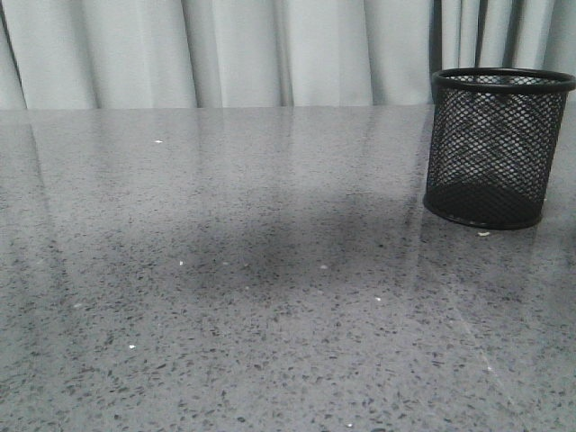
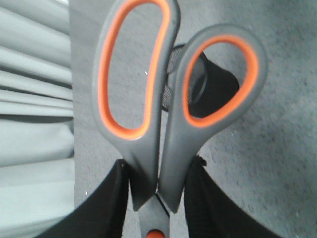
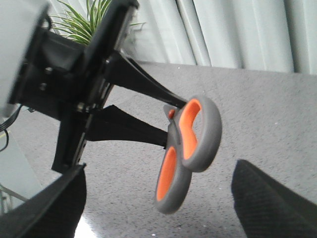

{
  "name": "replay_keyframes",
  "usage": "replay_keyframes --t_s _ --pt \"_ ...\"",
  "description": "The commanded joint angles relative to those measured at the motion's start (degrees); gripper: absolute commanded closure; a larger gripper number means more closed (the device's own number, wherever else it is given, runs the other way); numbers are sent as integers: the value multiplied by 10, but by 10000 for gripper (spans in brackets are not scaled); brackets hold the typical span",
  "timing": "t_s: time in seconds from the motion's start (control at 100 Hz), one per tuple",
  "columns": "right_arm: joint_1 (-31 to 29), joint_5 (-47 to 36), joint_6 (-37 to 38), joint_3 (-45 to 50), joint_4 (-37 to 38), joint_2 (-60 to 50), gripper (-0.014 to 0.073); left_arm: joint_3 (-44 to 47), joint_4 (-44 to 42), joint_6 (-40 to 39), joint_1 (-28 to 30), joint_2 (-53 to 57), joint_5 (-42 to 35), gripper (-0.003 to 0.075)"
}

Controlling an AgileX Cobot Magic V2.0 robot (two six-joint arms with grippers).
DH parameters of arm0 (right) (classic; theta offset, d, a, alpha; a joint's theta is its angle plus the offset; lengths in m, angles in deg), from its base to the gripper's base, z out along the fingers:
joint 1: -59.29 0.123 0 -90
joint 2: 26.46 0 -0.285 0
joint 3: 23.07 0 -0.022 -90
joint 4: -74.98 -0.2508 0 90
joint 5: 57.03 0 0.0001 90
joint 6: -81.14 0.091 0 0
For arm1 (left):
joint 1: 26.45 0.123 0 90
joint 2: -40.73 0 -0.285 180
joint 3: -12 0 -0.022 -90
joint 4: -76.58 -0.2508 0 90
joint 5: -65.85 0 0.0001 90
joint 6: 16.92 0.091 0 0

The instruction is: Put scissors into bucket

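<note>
So the left gripper has its jaws clamped on the scissors, pinching them right around the orange pivot dot, with the two dark grey handle loops sticking out past the fingertips. The blades are hidden back between the black fingers, so can't say anything about them. The scissors are up in the air, not touching the table.

Through the smaller handle loop in the left wrist view you can see the bucket, its black mesh and dark opening lying partly behind the handles, so the scissors sit between the camera and the bucket there. How close they are to it I can't tell.

From the front view the bucket stands upright on the speckled grey table, off toward the right edge of the shot, with pale curtains hanging behind it. Neither arm nor scissors shows in that view, just a soft shadow on the table to the left of the bucket, plus a few tiny white specks scattered around.

The right wrist view catches the left arm side-on holding the scissors above the table, with a green plant behind it. The right gripper has its jaws spread wide apart with nothing between them.
</note>
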State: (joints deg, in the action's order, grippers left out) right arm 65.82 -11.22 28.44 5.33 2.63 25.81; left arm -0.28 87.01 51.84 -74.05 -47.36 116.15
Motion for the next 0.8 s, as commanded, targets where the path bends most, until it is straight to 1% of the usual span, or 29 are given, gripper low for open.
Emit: replay_keyframes --t_s 0.0,0.17,0.26,0.29,0.33,0.38,0.42,0.43,0.44,0.45,0.47,0.5,0.52,0.53,0.54,0.55,0.58,0.63,0.68,0.75,0.79 --pt "0 -1 -16 -18 -71 22 47 -21 39 4 -6 22 -66 676" --pt "0 9 -68 -18 -156 56 48 -21 48 14 -7 20 -76 676" --pt "0 9 -68 -18 -162 71 53 -21 48 14 -7 20 -75 676" --pt "0 9 -68 -18 -163 77 64 -21 48 14 -7 20 -75 676" --pt "0 9 -68 -18 -165 83 101 -21 48 14 -7 20 -75 676" --pt "0 9 -68 -18 -170 89 180 -21 48 14 -7 20 -75 676" --pt "0 10 -68 -18 -177 93 298 -21 48 14 -7 20 -75 676" --pt "0 10 -68 -18 -177 93 298 -21 48 14 -7 20 -75 676" --pt "0 10 -68 -18 -179 94 338 -21 48 14 -7 20 -75 676" --pt "0 10 -68 -18 -180 95 358 -21 48 14 -7 20 -75 675" --pt "0 11 -68 -18 -184 95 444 -21 48 14 -7 20 -75 675" --pt "0 11 -68 -18 -186 95 509 -21 48 14 -7 20 -75 672" --pt "0 11 -68 -18 -186 95 594 -21 48 14 -7 20 -75 665" --pt "0 11 -68 -18 -186 95 615 -21 48 14 -7 20 -75 661" --pt "0 11 -68 -18 -186 95 655 -21 48 14 -7 20 -75 652" --pt "0 11 -68 -18 -186 95 671 -21 50 13 -7 20 -75 647" --pt "0 11 -68 -18 -187 95 659 -21 54 11 -7 20 -75 617" --pt "0 11 -68 -18 -187 95 657 -21 58 5 -7 21 -75 533" --pt "0 11 -68 -18 -187 95 657 -21 58 -5 -7 23 -76 409" --pt "0 10 -68 -22 -182 95 657 -21 58 -17 -7 33 -78 274" --pt "-1 6 -68 -27 -172 95 657 -21 58 -28 -7 41 -79 237"
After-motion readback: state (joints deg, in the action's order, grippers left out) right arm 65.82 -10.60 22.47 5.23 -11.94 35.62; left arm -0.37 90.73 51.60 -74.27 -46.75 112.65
